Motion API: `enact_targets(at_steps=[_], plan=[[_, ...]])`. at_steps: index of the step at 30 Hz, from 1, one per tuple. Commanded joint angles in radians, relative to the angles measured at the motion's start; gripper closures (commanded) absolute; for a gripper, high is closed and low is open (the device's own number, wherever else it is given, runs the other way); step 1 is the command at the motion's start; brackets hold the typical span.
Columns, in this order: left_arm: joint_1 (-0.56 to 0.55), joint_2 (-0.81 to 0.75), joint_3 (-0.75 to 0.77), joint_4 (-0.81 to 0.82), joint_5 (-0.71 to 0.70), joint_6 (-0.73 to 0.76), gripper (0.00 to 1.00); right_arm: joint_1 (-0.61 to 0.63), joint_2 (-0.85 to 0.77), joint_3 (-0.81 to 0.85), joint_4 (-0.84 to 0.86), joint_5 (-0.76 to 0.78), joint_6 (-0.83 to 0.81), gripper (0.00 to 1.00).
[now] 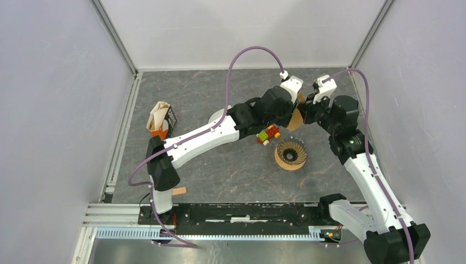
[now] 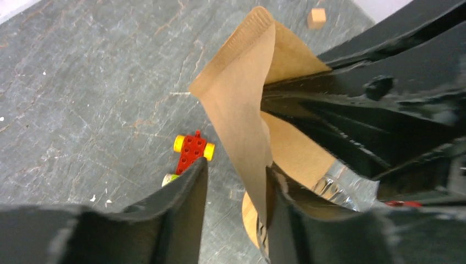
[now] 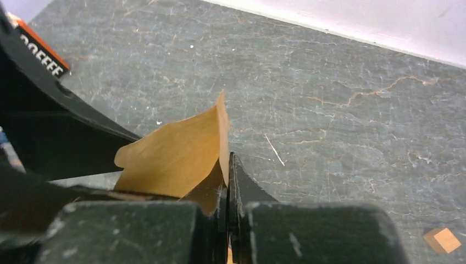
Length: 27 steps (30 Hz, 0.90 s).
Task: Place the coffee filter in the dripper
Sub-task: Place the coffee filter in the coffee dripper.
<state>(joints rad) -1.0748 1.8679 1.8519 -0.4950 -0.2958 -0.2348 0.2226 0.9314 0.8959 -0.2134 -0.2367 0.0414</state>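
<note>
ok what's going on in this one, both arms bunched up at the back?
A brown coffee filter is held up over the far right of the table, between the two grippers. The right gripper is pinched shut on it. The left gripper has its jaws open on either side of the paper, not clamping. The dripper sits empty on the table just in front of them, beside a small toy car, so the filter is not in yet.

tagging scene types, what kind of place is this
Probably a lab robot test cell: plain white walls box in a grey stone-look table, with the left arm and right arm bolted to an aluminium rail.
</note>
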Motion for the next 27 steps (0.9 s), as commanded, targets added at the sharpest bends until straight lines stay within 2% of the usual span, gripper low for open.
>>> enact_targets(at_steps=[1, 3, 7, 18, 27], plan=[[-0.005, 0.042, 0.132, -0.016, -0.055, -0.082, 0.45, -0.042, 0.034, 0.084, 0.009, -0.027, 0.144, 1.0], [-0.007, 0.059, 0.161, -0.034, -0.065, -0.109, 0.38, -0.069, 0.045, 0.096, 0.0, -0.042, 0.187, 1.0], [-0.006, 0.066, 0.17, -0.048, -0.055, -0.137, 0.33, -0.095, 0.05, 0.098, -0.011, -0.035, 0.228, 1.0], [-0.013, 0.09, 0.144, -0.039, -0.039, -0.142, 0.32, -0.137, 0.054, 0.091, 0.003, -0.084, 0.313, 1.0], [-0.044, 0.121, 0.163, -0.052, -0.098, -0.121, 0.26, -0.166, 0.046, 0.054, 0.024, -0.113, 0.36, 1.0]])
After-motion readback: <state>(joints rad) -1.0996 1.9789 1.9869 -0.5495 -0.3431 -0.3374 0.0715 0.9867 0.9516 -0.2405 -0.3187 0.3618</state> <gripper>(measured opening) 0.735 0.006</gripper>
